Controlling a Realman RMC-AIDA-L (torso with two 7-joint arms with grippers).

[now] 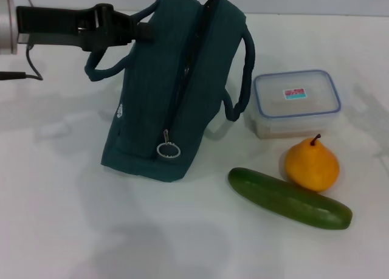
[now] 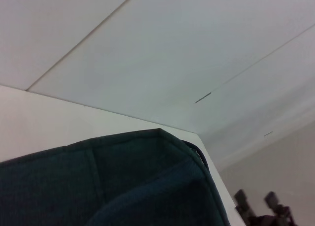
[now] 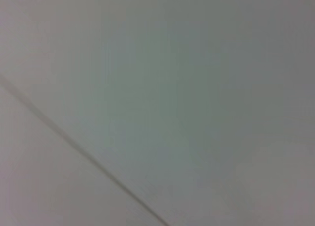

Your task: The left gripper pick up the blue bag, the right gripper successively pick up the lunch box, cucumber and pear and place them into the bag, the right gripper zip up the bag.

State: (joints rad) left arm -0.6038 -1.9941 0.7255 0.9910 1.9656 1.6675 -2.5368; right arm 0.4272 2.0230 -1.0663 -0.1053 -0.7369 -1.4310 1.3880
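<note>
Item: you are watching the left claw (image 1: 144, 31) pinching the blue bag (image 1: 173, 90) at its ten o'clock top edge; lunch box (image 1: 296, 103), pear (image 1: 312, 165), cucumber (image 1: 289, 198) waiting at four o'clock; thin grip risking slippage.

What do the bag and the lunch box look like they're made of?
The bag looks like soft woven fabric, matte dark teal: it slumps and creases, with a metal-looking zipper ring. The lunch box seems clear, glossy plastic with a blue-rimmed lid.
</note>
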